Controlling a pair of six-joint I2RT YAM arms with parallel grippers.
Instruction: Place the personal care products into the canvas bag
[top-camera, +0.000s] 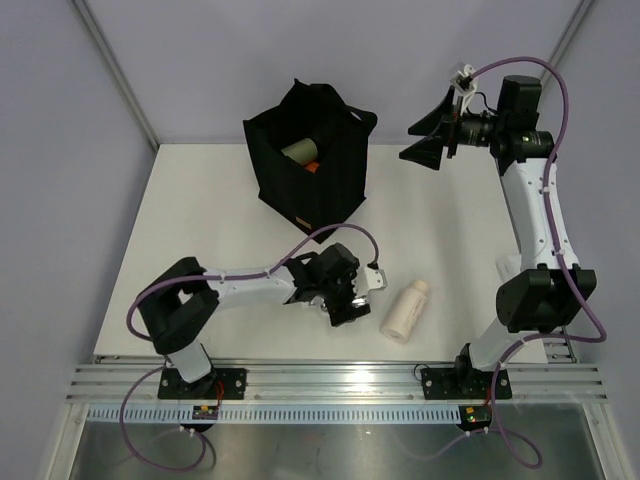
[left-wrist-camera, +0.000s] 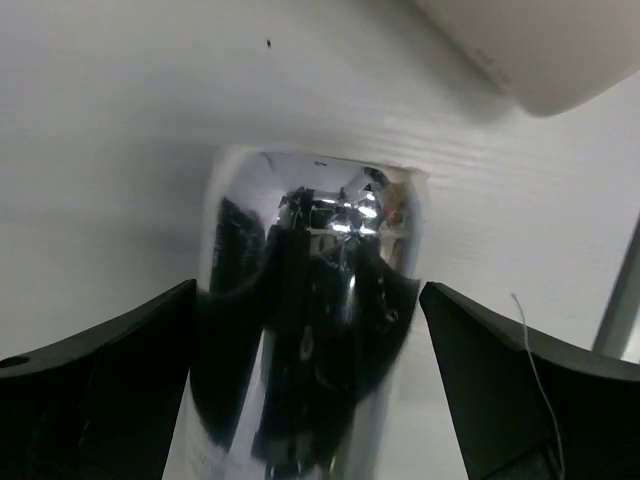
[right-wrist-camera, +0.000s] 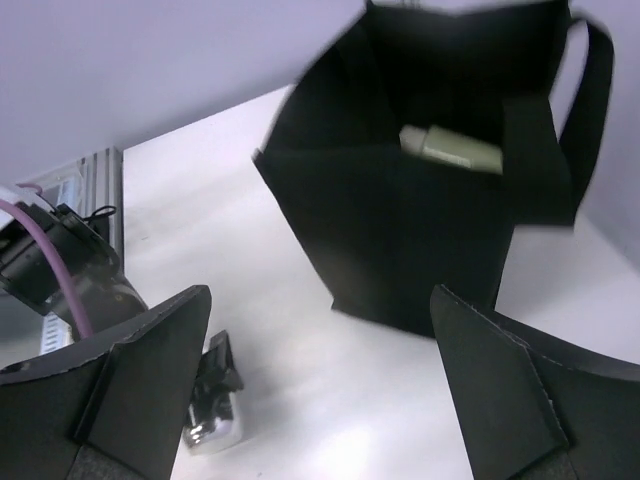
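Note:
The shiny silver bottle (top-camera: 372, 280) lies on the white table; in the left wrist view (left-wrist-camera: 310, 300) it fills the space between my fingers. My left gripper (top-camera: 355, 292) straddles it, jaws open: the left finger is against it and a thin gap shows at the right finger. The cream bottle (top-camera: 407, 310) lies just right of it, with its base showing in the left wrist view (left-wrist-camera: 540, 50). The black canvas bag (top-camera: 310, 185) stands at the back and holds a sage-green bottle (top-camera: 298, 150) and something orange (top-camera: 312, 167). My right gripper (top-camera: 430, 135) hangs open and empty, high and to the right of the bag.
The right wrist view shows the bag (right-wrist-camera: 420, 230) with the sage-green bottle (right-wrist-camera: 450, 148) inside, and the silver bottle (right-wrist-camera: 210, 425) with my left arm's fingers far below. An aluminium rail (top-camera: 330, 380) runs along the near table edge. Grey walls enclose the back and sides.

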